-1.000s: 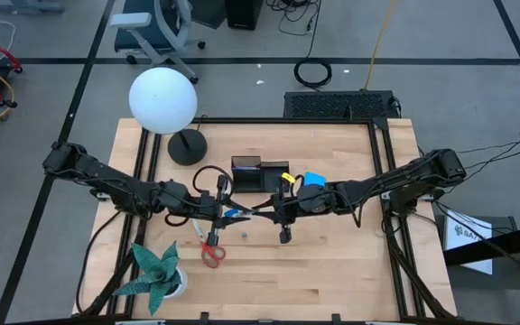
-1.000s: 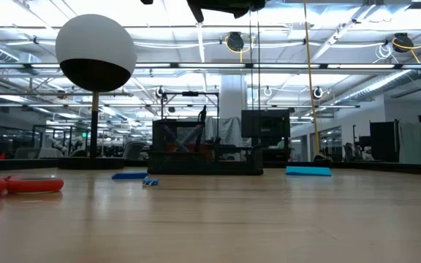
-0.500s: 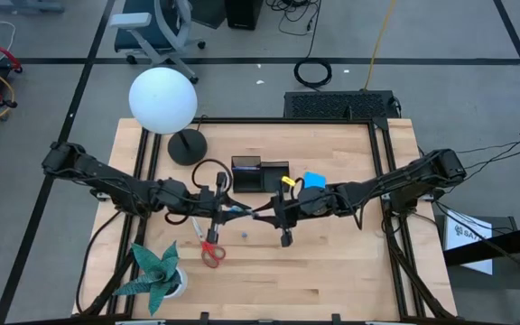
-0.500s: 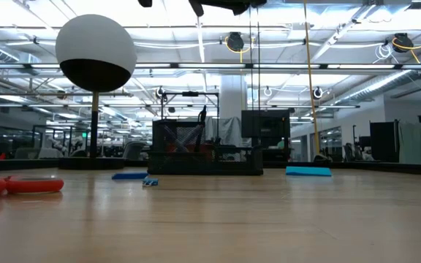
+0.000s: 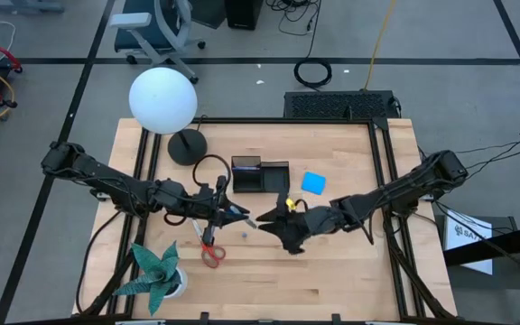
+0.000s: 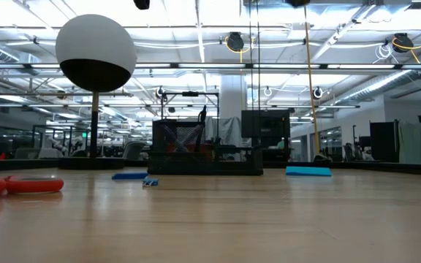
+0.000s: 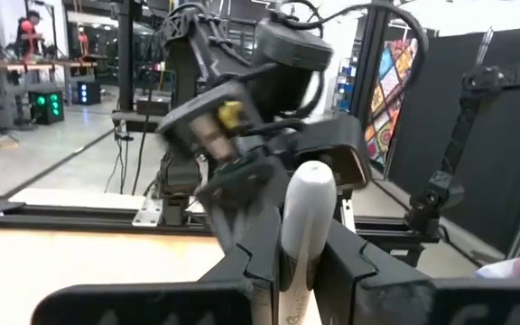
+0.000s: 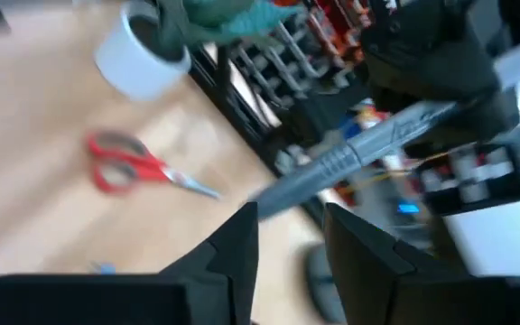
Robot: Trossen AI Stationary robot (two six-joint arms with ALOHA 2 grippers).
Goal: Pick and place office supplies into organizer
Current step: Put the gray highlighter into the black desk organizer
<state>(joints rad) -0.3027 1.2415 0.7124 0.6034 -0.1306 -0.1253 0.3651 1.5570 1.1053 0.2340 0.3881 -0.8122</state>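
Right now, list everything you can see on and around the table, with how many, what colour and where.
organizer: one, black, middle of the table toward the back.
pad: one, bright blue, right of the organizer.
scissors: one pair, red handles, front left of centre.
small block: one, blue, just right of the scissors.
pen: one, light grey, held in the left gripper.
lamp: one, white globe on a round black base, back left.
paper plant: one, green in a white pot, front left corner.
left gripper: shut on the pen, above the table's middle.
right gripper: facing the left one, its fingers parted beside the pen.
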